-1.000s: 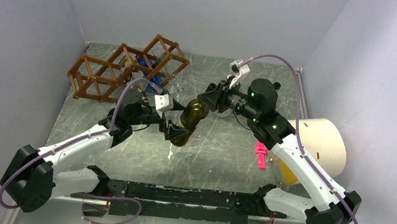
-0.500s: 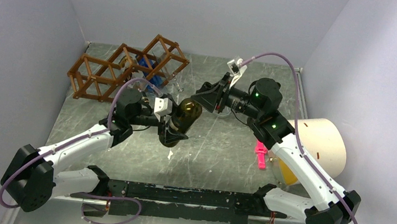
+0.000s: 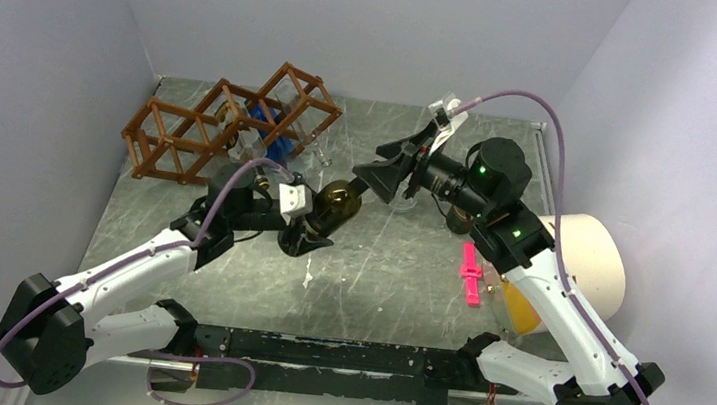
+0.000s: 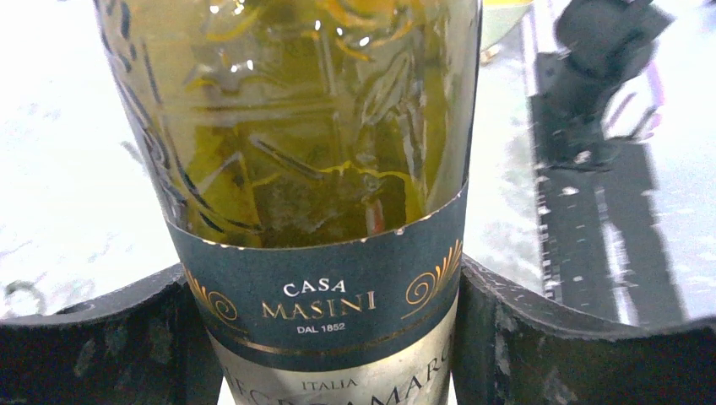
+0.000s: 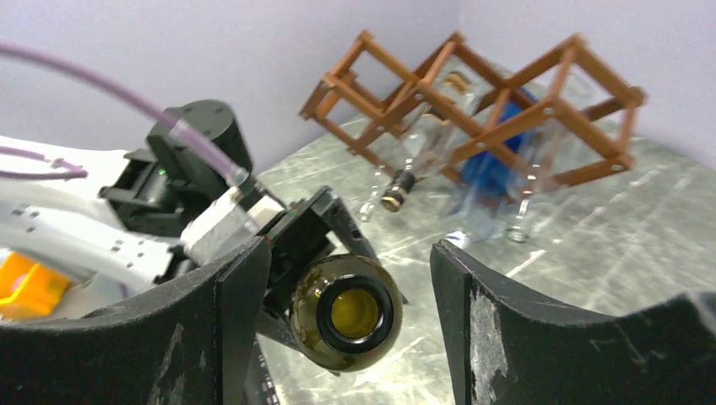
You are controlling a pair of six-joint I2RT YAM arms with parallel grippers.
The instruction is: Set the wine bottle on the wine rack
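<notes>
- Far left on the counter, the wine rack stands by the wall. It's thin reddish-brown wooden bars making open diamond cells. A blue bottle and some clear glass ones poke out of the right-hand cells, and the left ones look free to me.
- Next over, the left pincer is clamped on the wine bottle. Its matte black fingers press on both sides of the dark label band.
- The bottle is up off the counter around the middle, between the two arms and well apart from the rack. It's smooth olive-amber glass, round and probably slippery. I'd keep the grip on the paper label, where there's likely more friction than on bare glass.
- For the carry, I'd line the bottle's long axis up with a free cell before moving in, then slide it in slowly. Those bars are skinny and the frame looks light, so a bump could shove it.
- On the right, the right pincer has its jaws spread wide just off the bottle's neck end and holds nothing. I'd pull it back out of the way first.
</notes>
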